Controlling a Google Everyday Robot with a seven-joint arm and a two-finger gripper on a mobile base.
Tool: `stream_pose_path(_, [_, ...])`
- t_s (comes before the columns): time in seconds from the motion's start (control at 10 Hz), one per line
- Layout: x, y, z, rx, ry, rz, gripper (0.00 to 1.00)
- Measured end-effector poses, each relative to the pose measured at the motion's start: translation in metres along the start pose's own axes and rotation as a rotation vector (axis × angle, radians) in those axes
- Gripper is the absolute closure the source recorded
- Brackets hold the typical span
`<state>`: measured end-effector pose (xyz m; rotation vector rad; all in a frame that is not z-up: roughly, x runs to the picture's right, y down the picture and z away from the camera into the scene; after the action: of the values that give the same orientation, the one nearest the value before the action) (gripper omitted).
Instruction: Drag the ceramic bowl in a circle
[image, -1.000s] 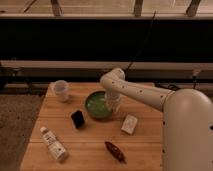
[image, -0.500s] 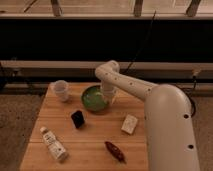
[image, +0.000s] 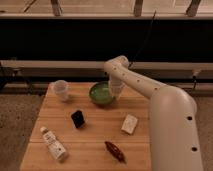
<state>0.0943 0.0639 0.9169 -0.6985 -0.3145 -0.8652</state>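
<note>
Camera view: the ceramic bowl (image: 101, 93) sits near the back edge of the wooden surface (image: 100, 135), right of a translucent cup (image: 61, 90). The gripper (image: 115, 92) reaches down at the bowl's right rim; I cannot tell how its jaws stand.

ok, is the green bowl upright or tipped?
Upright: the green bowl sits flat on the table, its opening facing up. The gripper is at its right rim.
</note>
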Motion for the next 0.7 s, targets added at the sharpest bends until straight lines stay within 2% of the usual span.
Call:
stream_pose_path(0.1, [0.010,0.012,-0.002,0.004,0.004,0.028,0.99])
stream_pose_path(0.2, [0.020,0.043,-0.002,0.006,0.008,0.084,0.99])
stream_pose_path(0.4, [0.009,0.063,-0.002,0.007,0.010,0.103,0.99])
stream_pose_path(0.7, [-0.024,0.093,0.003,0.004,-0.004,0.097,0.99])
